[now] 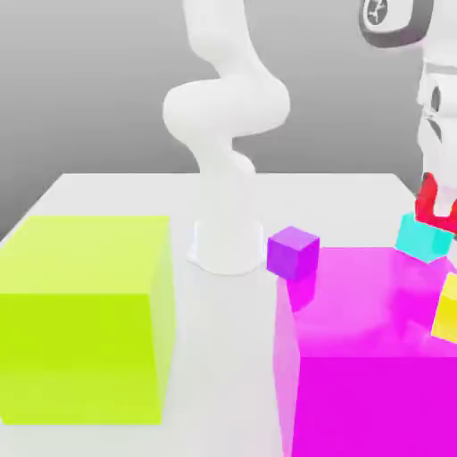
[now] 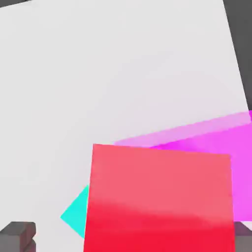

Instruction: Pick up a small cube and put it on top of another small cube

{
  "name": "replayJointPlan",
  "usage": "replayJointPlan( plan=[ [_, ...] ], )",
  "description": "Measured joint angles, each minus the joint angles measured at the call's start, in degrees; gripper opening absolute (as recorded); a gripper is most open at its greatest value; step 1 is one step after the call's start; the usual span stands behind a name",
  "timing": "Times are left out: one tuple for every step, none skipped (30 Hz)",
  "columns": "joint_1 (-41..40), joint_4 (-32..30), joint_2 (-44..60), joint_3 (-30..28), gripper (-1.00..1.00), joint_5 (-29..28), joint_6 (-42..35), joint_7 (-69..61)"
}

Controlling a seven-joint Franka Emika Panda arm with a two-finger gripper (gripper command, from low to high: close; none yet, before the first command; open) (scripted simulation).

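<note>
White, the surface [image 1: 219, 357] carries the magenta block [image 1: 375, 402], the landmark here; the lime block [image 1: 76, 357] stands apart from it, toward the exterior view's left. The jaws [image 2: 130, 236] are above the magenta block's far edge, parted and apparently released, with a gap between one side and the red cube [image 2: 160, 197]. That cube sits between them, over the same far edge, seemingly on the cyan cube [image 1: 424, 239], which pokes out from under it at an angle. The purple cube [image 1: 293, 253] is by the magenta block's far left corner in the exterior view, the yellow cube [image 1: 447, 311] toward its right. The step looks like letting go: best to check that the red cube rests steadily, then back straight up, slowly, since any sideways drift could drag it off.
</note>
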Motion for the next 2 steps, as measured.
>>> replayJointPlan(
  plan=[
    [-0.01, 1.32, -0.78, -0.12, 1.00, 0.00, -2.07, -0.04],
    [-0.02, 2.77, -1.62, -0.24, 1.00, 0.03, -4.36, -0.11]
  ],
)
